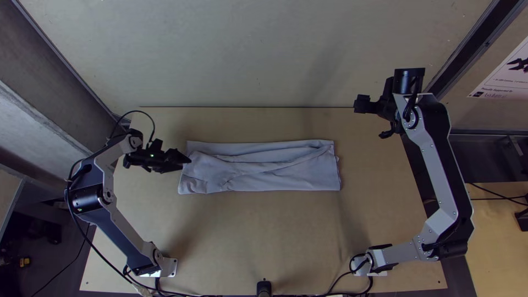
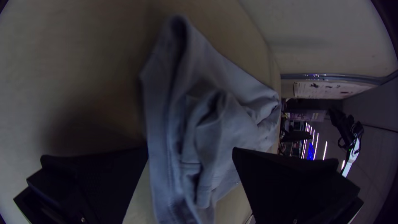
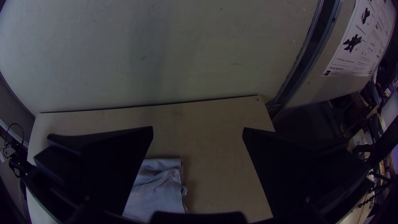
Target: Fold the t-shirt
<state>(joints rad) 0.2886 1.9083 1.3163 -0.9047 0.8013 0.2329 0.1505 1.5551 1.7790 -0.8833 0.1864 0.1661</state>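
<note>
Shirt (image 1: 275,179) lies across the table (image 1: 264,231) in a long, rumpled strip; I judge the lengthwise folding done, with the ends left to bring inward. My left gripper (image 2: 190,148) is spread wide at its left end; my right gripper (image 3: 198,128), also wide, is well apart from it.

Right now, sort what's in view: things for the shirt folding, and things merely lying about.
For the job:
t-shirt, folded into a strip
left gripper, open, at the shirt's left end
right gripper, open, farther off
table

Just around:
printed sheet
black cable
</note>
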